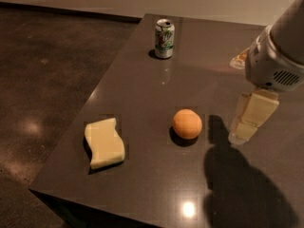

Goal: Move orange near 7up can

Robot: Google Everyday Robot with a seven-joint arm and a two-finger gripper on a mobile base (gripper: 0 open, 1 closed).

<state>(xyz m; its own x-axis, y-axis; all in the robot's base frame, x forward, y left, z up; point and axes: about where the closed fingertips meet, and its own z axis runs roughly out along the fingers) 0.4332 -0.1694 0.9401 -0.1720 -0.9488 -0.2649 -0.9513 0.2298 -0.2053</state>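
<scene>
Midway, orange [187, 123] on open tabletop [156, 189], 7up can [164, 38] near far edge, gripper [243, 131] beside orange, openness unclear.

The robot's arm [285, 30] is a fat tube, grey and a bit tan. It ends in a round white shell [268, 63] with smooth edges. On the side of the shell there is a small vent [289, 77] with rows of dark slits. The gripper [243, 127] is at the right of the view, just under the white shell. It is pale cream-yellow, made of boxy blocks, and lighter at its low end.
</scene>
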